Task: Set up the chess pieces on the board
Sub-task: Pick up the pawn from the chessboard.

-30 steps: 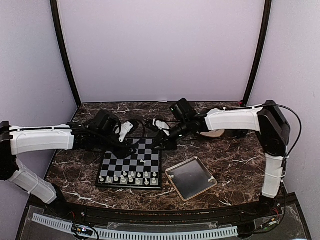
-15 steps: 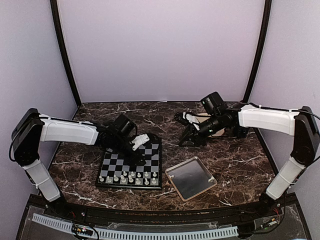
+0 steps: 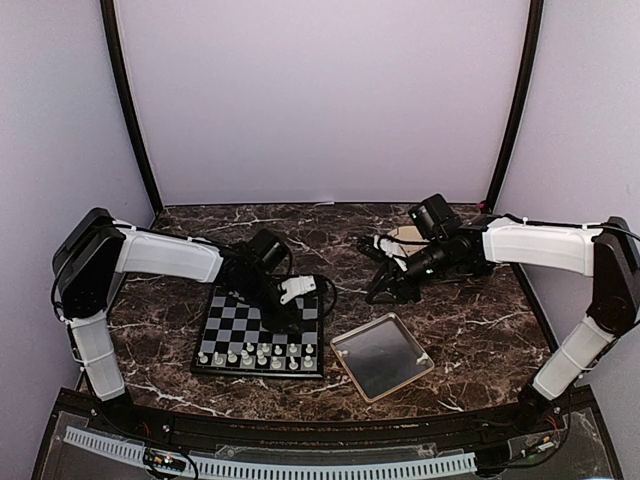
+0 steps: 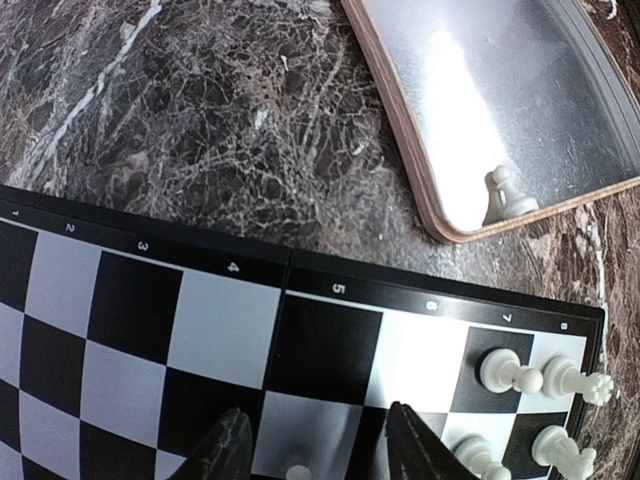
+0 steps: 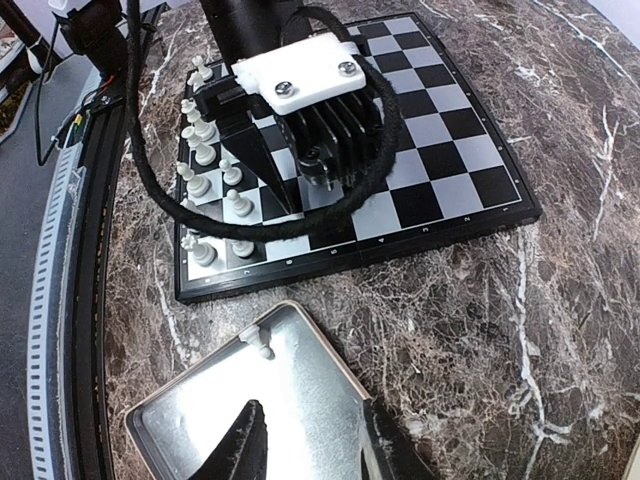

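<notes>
Seen from above, a dark marbled worktop (image 3: 480,320) carries a black-and-grey board (image 3: 225,330) on my left side, with a square metal tray (image 3: 385,365) just beside the board's right edge.

My left gripper (image 3: 290,318) hangs low over the right half of the board, pointing down. In its wrist view the two dark fingers (image 4: 225,455) stand spread above the squares. The white top of one piece (image 4: 297,472) shows between them at the bottom edge of the frame, with a gap on either side. Nothing is pinched.

The other pieces (image 3: 255,355) stand in two rows along the board's near edge. Two pieces lie apart on the tray, one of them, a pawn, just inside the corner that faces the board.

My right gripper (image 5: 310,415) is off the board. It hangs above the worktop just past the tray's far corner, near a round beige plate (image 3: 405,236) that my right arm partly hides. Its wrist view looks down on the tray corner with the pawn and across to the board. This gripper is also spread, with nothing between its fingers.
</notes>
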Tool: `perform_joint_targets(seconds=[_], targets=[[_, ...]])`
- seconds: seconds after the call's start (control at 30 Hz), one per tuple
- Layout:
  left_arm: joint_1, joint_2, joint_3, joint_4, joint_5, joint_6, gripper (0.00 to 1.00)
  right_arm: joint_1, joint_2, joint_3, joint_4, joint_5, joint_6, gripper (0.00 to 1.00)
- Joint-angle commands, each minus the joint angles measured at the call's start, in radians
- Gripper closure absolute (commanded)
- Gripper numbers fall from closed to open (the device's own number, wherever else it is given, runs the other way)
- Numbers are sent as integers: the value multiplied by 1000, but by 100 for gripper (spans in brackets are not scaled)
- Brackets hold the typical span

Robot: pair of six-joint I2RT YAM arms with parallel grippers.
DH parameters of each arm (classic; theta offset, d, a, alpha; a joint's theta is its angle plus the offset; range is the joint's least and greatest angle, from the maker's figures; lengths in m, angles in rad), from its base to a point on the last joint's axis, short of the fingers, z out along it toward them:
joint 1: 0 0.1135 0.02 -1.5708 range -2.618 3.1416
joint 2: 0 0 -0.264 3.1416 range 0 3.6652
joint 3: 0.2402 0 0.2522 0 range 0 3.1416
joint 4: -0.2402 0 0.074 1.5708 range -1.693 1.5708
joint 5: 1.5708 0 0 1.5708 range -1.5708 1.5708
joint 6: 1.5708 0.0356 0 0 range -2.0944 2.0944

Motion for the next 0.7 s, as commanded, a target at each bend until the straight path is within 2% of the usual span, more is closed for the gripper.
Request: perform_joint_targets(seconds=[0.0, 0.43, 0.67], targets=[[-1, -31, -11, -68, 25, 41, 52, -10, -31, -17, 27, -27, -6, 68], [-1, -92, -89, -107, -56, 44, 63, -12, -16, -14, 26, -40, -5, 68], [-1, -112, -112, -104, -99, 41, 66, -13, -10, -7, 27, -44, -1, 68]])
